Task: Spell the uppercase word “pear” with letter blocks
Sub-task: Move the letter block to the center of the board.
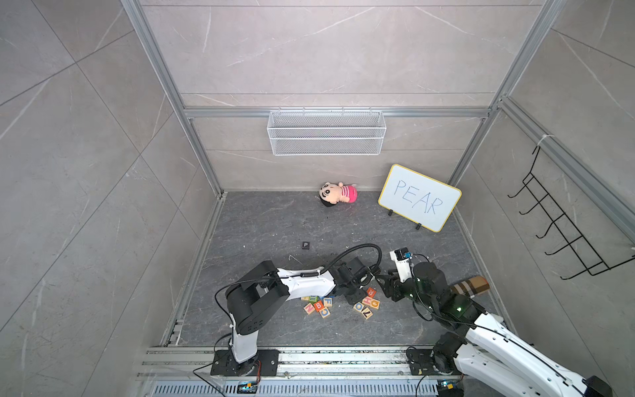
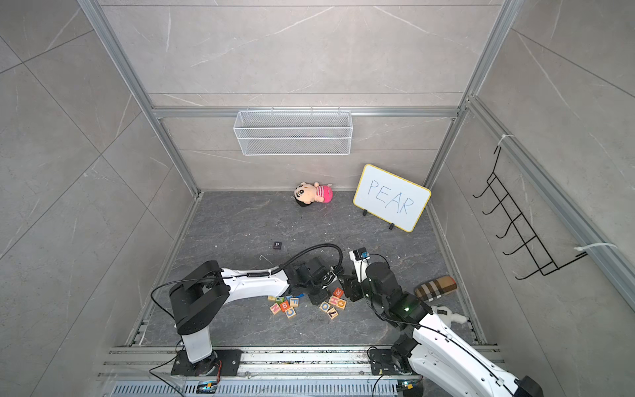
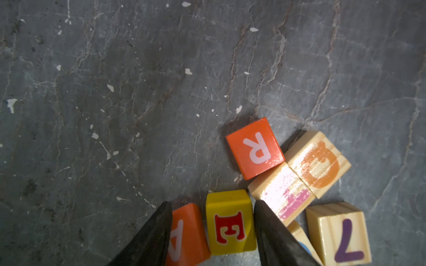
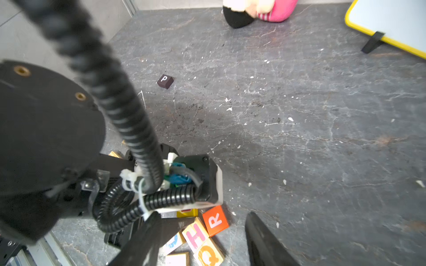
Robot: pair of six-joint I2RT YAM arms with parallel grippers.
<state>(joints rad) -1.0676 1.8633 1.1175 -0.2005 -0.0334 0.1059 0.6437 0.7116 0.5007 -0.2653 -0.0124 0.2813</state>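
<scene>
My left gripper (image 3: 213,202) reaches down into the block pile, and its jaws are still part open around the yellow E block, with the orange-red A block (image 3: 184,232) partly behind the left finger; the two blocks lie side by side on the floor. The red R block (image 3: 254,148) lies just beyond them against wooden cubes; it also shows in a top view as the R block (image 1: 371,292). The black P block (image 1: 305,245) sits alone farther out on the dark floor. My right gripper (image 4: 202,215) hovers open above the R block (image 4: 215,220), holding nothing.
Wooden Q (image 3: 320,164) and 7 (image 3: 341,235) cubes crowd the R. Another cluster of letter cubes (image 1: 318,306) lies under my left arm. A whiteboard reading PEAR (image 1: 419,197), a plush doll (image 1: 338,194), a wire basket (image 1: 326,132) and a plaid pouch (image 1: 472,287) ring the floor.
</scene>
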